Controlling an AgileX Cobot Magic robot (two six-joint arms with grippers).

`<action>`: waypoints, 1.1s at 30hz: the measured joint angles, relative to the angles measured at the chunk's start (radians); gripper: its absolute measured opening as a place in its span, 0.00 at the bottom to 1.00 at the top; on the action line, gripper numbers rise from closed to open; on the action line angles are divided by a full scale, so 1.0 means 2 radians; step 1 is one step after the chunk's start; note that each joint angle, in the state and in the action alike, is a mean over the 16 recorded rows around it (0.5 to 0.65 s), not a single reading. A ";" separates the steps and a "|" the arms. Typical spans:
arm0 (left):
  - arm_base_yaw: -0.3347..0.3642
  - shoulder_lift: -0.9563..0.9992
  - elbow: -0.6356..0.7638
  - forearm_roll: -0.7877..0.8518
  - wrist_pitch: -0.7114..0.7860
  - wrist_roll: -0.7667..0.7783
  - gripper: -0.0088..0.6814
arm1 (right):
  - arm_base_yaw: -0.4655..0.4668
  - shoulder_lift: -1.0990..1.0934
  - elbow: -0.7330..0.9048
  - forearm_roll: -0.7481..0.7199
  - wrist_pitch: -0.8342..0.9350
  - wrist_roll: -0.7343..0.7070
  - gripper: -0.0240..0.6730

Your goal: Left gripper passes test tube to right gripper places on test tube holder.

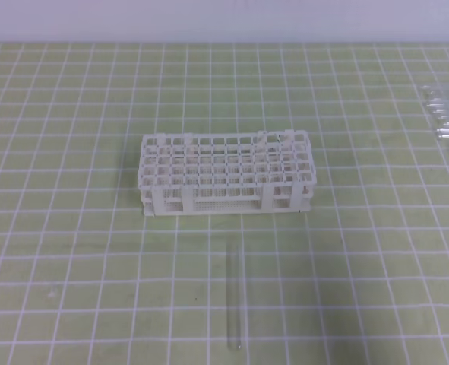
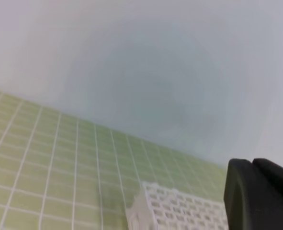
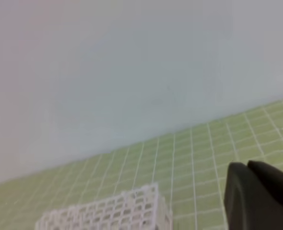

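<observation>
Lying near the test tube holder (image 1: 228,175), the test tube (image 1: 233,304); both claws clenched.

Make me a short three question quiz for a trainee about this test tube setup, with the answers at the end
1. True or false: the test tube already stands in the test tube holder.
2. Where do the spare clear tubes lie in the high view? A) at the right edge B) inside the rack C) at the left edge
3. Fill in: the single tube lies flat on the green grid mat, on the ___ side of the rack, nearer the camera.

Key: 1 false, it lies on the mat, apart from the rack. 2 A. 3 front.
</observation>
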 joint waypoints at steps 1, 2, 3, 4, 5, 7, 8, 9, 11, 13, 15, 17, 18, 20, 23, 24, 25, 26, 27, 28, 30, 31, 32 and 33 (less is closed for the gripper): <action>0.000 0.018 -0.016 0.003 0.012 0.001 0.01 | 0.000 0.015 -0.016 -0.007 0.011 0.000 0.00; 0.000 0.036 -0.031 0.006 0.023 0.002 0.01 | 0.000 0.032 -0.032 -0.015 0.023 0.000 0.00; 0.000 0.057 -0.047 0.010 0.035 0.002 0.01 | 0.000 0.049 -0.048 -0.022 0.035 0.000 0.00; 0.000 0.078 -0.063 0.014 0.049 0.003 0.01 | 0.000 0.067 -0.064 -0.030 0.048 0.000 0.00; 0.000 0.100 -0.080 0.019 0.063 0.003 0.01 | 0.000 0.085 -0.079 -0.037 0.062 0.000 0.00; 0.000 0.144 -0.112 0.028 0.092 0.005 0.01 | 0.000 0.121 -0.108 -0.051 0.089 0.000 0.00; 0.000 0.165 -0.127 0.031 0.107 0.006 0.01 | 0.000 0.138 -0.121 -0.056 0.103 0.000 0.00; -0.001 0.183 -0.140 0.035 0.120 0.007 0.01 | 0.000 0.155 -0.133 -0.061 0.116 0.000 0.00; -0.001 0.215 -0.162 0.042 0.145 0.011 0.01 | 0.000 0.185 -0.155 -0.068 0.142 0.000 0.00; -0.006 0.243 -0.180 0.046 0.166 0.017 0.01 | 0.000 0.214 -0.174 -0.069 0.165 -0.003 0.00; -0.015 0.271 -0.196 0.049 0.182 0.022 0.01 | 0.001 0.240 -0.189 -0.066 0.186 -0.006 0.00; -0.026 0.293 -0.207 0.051 0.192 0.027 0.01 | 0.004 0.263 -0.201 -0.060 0.203 -0.011 0.00; -0.033 0.303 -0.211 0.051 0.194 0.029 0.01 | 0.007 0.273 -0.206 -0.057 0.210 -0.013 0.00; -0.049 0.322 -0.216 0.049 0.194 0.030 0.01 | 0.015 0.293 -0.214 -0.050 0.222 -0.017 0.00; -0.074 0.347 -0.219 0.053 0.189 0.026 0.01 | 0.030 0.318 -0.224 -0.044 0.235 -0.023 0.00; -0.083 0.357 -0.220 0.057 0.188 0.021 0.01 | 0.035 0.325 -0.226 -0.043 0.238 -0.024 0.00; -0.092 0.366 -0.222 0.060 0.188 0.017 0.01 | 0.040 0.331 -0.228 -0.044 0.240 -0.024 0.00; -0.101 0.377 -0.225 0.064 0.187 0.012 0.01 | 0.045 0.337 -0.230 -0.048 0.242 -0.023 0.00; -0.111 0.387 -0.228 0.069 0.188 0.005 0.01 | 0.050 0.342 -0.232 -0.053 0.243 -0.021 0.00; -0.121 0.398 -0.232 0.076 0.189 -0.005 0.01 | 0.055 0.346 -0.233 -0.060 0.244 -0.017 0.00; -0.141 0.419 -0.243 0.091 0.192 -0.026 0.01 | 0.065 0.353 -0.235 -0.080 0.245 -0.007 0.00; -0.150 0.430 -0.249 0.099 0.195 -0.039 0.01 | 0.069 0.356 -0.235 -0.092 0.246 0.000 0.00; -0.160 0.441 -0.255 0.107 0.197 -0.052 0.01 | 0.072 0.358 -0.235 -0.105 0.247 0.007 0.00; -0.169 0.452 -0.263 0.117 0.201 -0.066 0.01 | 0.075 0.359 -0.236 -0.118 0.248 0.015 0.00</action>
